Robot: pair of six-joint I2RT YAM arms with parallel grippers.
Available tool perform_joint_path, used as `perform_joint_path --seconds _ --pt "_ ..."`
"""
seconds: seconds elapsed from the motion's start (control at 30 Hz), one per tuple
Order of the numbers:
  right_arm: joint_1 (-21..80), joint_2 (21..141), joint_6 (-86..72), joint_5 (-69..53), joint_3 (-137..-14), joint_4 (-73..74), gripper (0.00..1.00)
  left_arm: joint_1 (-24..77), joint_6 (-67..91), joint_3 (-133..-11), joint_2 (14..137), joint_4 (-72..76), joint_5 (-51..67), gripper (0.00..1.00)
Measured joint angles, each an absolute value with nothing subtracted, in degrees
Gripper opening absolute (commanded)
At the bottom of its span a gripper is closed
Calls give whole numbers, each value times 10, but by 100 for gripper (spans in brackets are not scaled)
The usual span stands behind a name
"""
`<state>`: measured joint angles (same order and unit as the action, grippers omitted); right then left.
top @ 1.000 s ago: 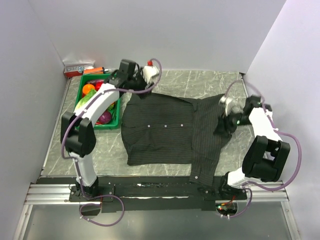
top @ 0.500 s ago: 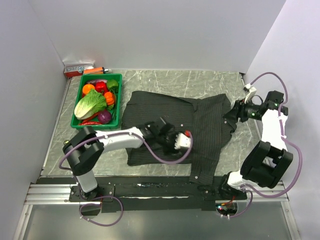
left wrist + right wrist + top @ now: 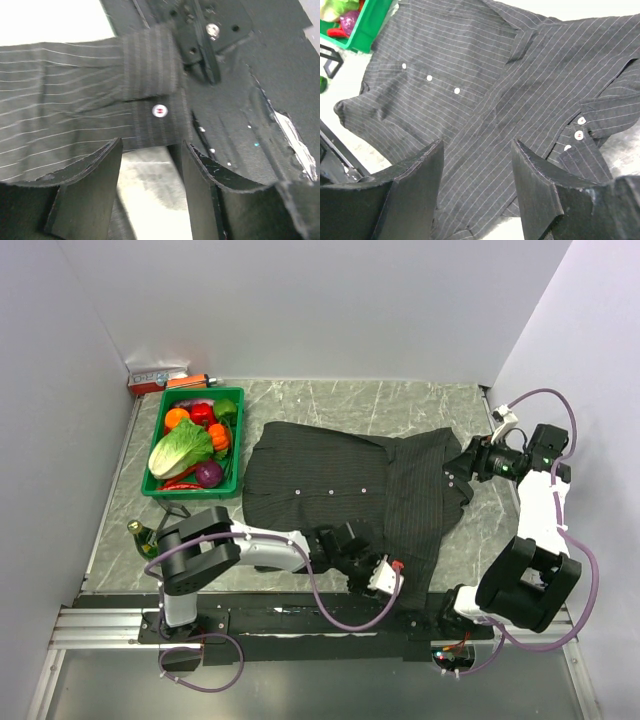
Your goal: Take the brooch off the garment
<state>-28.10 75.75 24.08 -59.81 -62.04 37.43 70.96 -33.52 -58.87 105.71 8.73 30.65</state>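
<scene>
The garment [image 3: 320,490] is a dark pinstriped shirt lying flat in the middle of the table. It also shows in the right wrist view [image 3: 470,75], and its sleeve cuff with one pale button shows in the left wrist view [image 3: 150,90]. No red brooch shows on the cloth in any view. My left gripper [image 3: 385,578] is low at the shirt's near right corner, open and empty, its jaws [image 3: 151,145] just short of the cuff. My right gripper [image 3: 458,468] is open and empty above the shirt's right edge [image 3: 477,145].
A green basket [image 3: 237,445] of toy vegetables stands at the back left. A red-and-white box [image 3: 155,378] lies behind it. A small green bottle [image 3: 137,530] sits near the left arm. A black rail [image 3: 300,620] runs along the near edge.
My left arm has swung from the back by the basket, across the shirt, down to the cuff at the near edge. My right gripper has lifted back off the shirt's right side.
</scene>
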Motion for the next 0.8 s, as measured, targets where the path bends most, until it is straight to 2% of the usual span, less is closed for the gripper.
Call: perform_joint_path --seconds 0.3,0.4,0.5,0.53,0.63,0.7,0.73,0.8 --pt "-281 758 239 -598 -620 373 63 740 -336 -594 1102 106 311 60" --pt "-281 759 239 -598 -622 375 63 747 -336 -604 1117 130 309 58" --pt "-281 763 238 -598 -628 377 63 752 -337 -611 1130 154 295 48" --pt "-281 764 238 -598 -628 377 63 752 -336 -614 1134 160 290 41" --pt "-281 768 234 -598 -632 377 62 754 -342 -622 1151 170 266 30" --pt "-281 773 232 -598 -637 377 62 754 -347 -626 1152 172 255 26" --pt "-281 775 231 -598 -639 377 62 753 -349 -627 1152 171 253 18" --pt "-281 775 227 -597 -641 377 62 751 -352 -628 1152 168 251 10"
